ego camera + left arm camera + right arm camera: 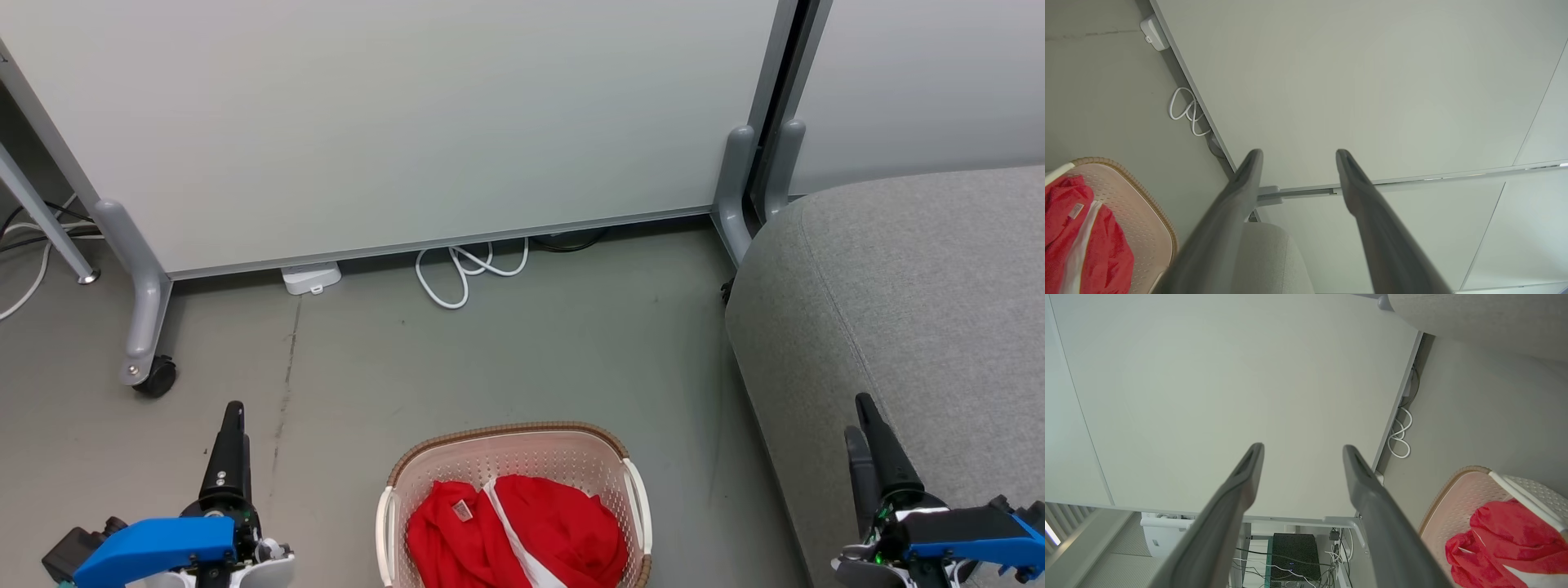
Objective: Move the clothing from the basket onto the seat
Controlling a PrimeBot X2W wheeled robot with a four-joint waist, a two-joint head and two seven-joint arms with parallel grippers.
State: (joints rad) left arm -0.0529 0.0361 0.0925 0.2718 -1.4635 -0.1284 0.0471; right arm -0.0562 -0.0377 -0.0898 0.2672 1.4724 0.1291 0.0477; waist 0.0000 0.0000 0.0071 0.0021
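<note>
Two grippers hang apart, neither holding anything: the left gripper [1298, 155] has its long dark fingers spread wide against the pale partition [1372, 81], and the right gripper [1302, 451] is spread just as wide. Between them the basket [506, 430] stands on the grey floor [490, 351], near the left edge of the seat [922, 310] but not touching it. The clothing [522, 531] lies heaped inside the basket, red with a white stripe across it and a small neck tag showing, bunched toward the near side so the far perforated wall is bare. A looped white cable [469, 269] lies on the floor at the partition's foot.
</note>
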